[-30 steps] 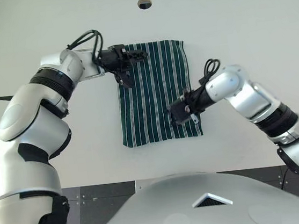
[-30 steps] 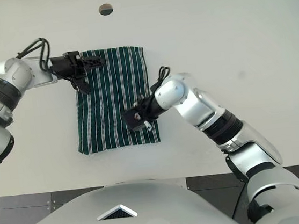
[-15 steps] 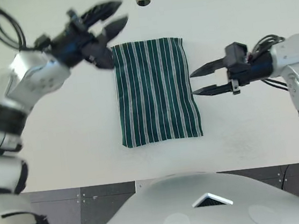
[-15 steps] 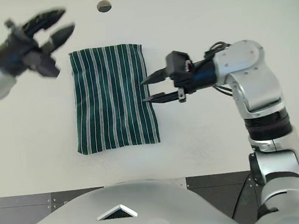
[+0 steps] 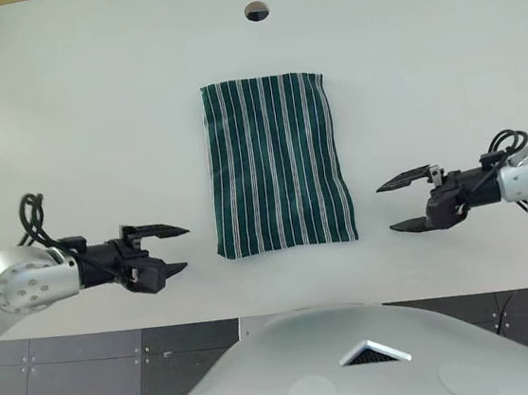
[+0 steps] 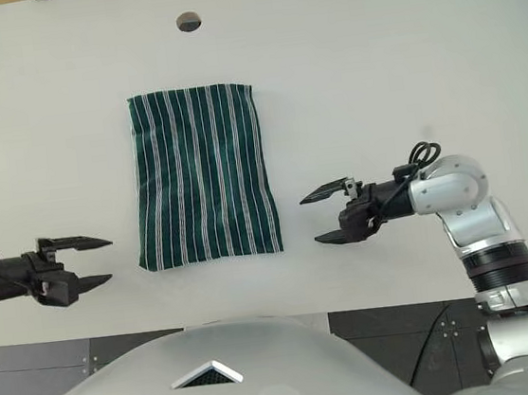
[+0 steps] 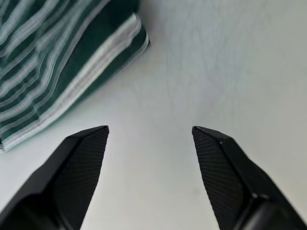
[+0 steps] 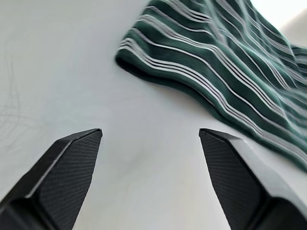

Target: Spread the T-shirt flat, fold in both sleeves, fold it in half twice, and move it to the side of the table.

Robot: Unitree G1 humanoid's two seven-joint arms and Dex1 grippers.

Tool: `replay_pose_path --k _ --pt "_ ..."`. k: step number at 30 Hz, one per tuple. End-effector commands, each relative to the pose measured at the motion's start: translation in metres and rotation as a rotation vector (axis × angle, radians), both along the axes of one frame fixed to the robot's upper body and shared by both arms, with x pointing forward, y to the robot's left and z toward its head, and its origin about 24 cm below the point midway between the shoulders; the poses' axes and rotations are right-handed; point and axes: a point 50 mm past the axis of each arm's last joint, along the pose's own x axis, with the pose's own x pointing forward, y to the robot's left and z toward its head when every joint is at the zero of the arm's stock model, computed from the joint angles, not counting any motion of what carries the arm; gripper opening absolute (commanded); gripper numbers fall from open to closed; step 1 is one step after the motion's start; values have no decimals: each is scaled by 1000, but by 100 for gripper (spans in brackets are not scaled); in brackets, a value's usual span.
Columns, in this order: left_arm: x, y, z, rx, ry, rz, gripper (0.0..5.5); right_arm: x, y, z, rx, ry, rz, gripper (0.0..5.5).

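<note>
On the table [image 5: 440, 63], T-shirt [image 5: 276, 163]: folded into a green striped rectangle, lying flat near the middle.
Left gripper [image 5: 187, 247]: spread apart, empty, low beside the shirt's near left corner, not touching.
Right gripper [image 5: 385, 208]: spread wide, empty, off the shirt's right edge.

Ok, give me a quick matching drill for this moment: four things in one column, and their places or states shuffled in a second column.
Column one:
1. T-shirt
2. left gripper
3. right gripper
4. round hole

Column two:
A. open, over bare table off the T-shirt's near right corner
B. near the table's far edge, beyond the T-shirt
C. folded into a rectangle, lying flat mid-table
D. open, over bare table off the T-shirt's near left corner

Pairs: 1-C, 2-D, 3-A, 4-B.
</note>
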Motion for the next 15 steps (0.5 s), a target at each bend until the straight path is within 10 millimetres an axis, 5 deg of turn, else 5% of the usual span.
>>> replay_pose_path --k 1,15 --pt "-9 -1 -25 43 -2 -34 325 9 12 -12 -57 -135 67 375" --pt "1 -39 -35 -80 -101 -145 325 6 58 -37 -27 -242 197 375"
